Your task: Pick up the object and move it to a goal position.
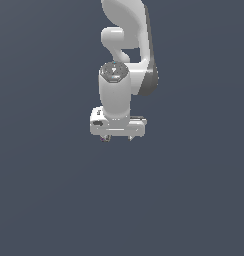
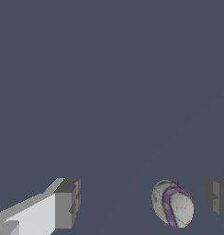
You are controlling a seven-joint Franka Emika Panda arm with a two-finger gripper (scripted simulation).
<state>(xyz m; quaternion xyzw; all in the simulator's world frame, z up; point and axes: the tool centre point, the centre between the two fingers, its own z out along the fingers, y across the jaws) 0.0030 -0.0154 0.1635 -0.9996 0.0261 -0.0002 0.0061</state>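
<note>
The object [image 2: 173, 203] is a small grey-white ball with a purple stripe, resting on the dark floor. In the wrist view it lies between my two grey fingers, much closer to one finger [image 2: 218, 197] than to the other [image 2: 67, 204], with a gap on both sides. My gripper [image 2: 143, 202] is open and touches nothing. In the exterior view the white hand covers nearly everything below it. My gripper [image 1: 119, 138] points straight down there, and only a small pinkish speck of the object [image 1: 104, 139] peeks out under the hand. No goal marker shows.
A plain dark blue-grey floor fills both views. The white arm [image 1: 125, 45] rises behind and above the hand in the exterior view. Nothing else appears.
</note>
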